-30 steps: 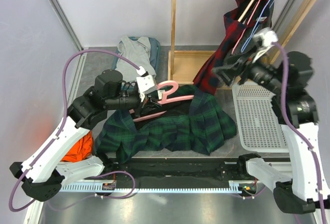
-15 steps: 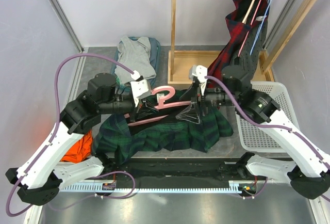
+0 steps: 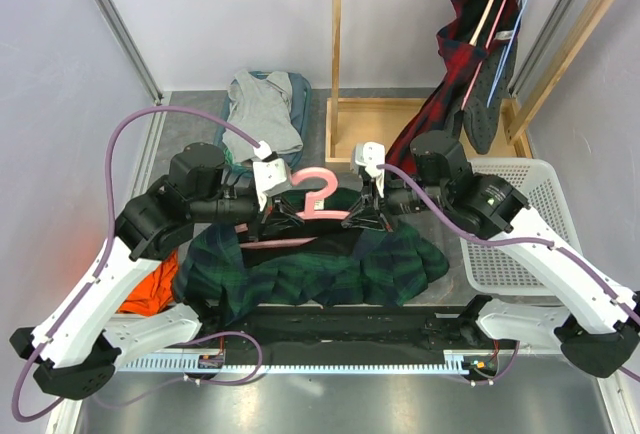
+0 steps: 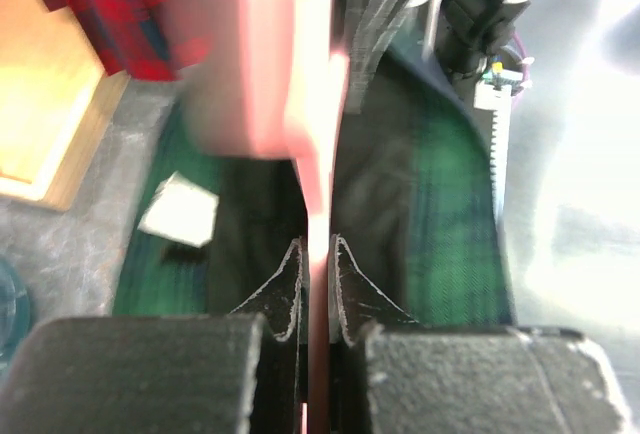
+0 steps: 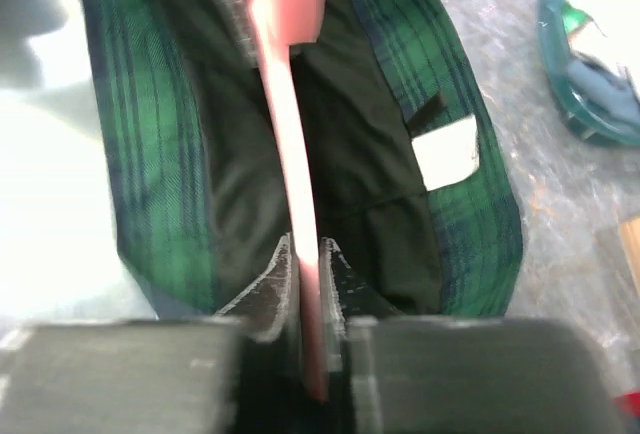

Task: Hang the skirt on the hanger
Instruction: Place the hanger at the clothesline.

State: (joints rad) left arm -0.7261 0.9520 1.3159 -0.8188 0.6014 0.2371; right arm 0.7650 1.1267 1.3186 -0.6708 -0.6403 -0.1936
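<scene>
Nearest the bases hangs the one green plaid skirt (image 3: 330, 269), held up off the table between the two arms. Its waist is turned toward the grippers. Both wrist views look down into that open waist, where the dark lining and a single white label (image 5: 447, 151) show. One orange cloth (image 3: 150, 289) is bunched at the table's left edge, beside the left arm.

At the skirt's waist is the one pink hanger (image 3: 318, 212), hook upward, held between the two grippers. The left gripper (image 3: 274, 208) grips its left end. In the left wrist view its fingers (image 4: 290, 289) are pressed tight on the thin pink bar. The right gripper (image 3: 364, 210) grips the other end, and its fingers (image 5: 280, 279) are likewise clamped on the bar. It cannot be told whether the hanger touches the skirt's fabric or only hangs over it.

To the right stands one white basket (image 3: 505, 244) with a perforated floor. Farther back on the left, one grey garment (image 3: 262, 104) lies crumpled near the rear wall. Farthest away is one wooden rack (image 3: 336, 54). A red plaid garment (image 3: 465, 64) hangs from its right side, with at least two hangers there, one pale and one blue.
</scene>
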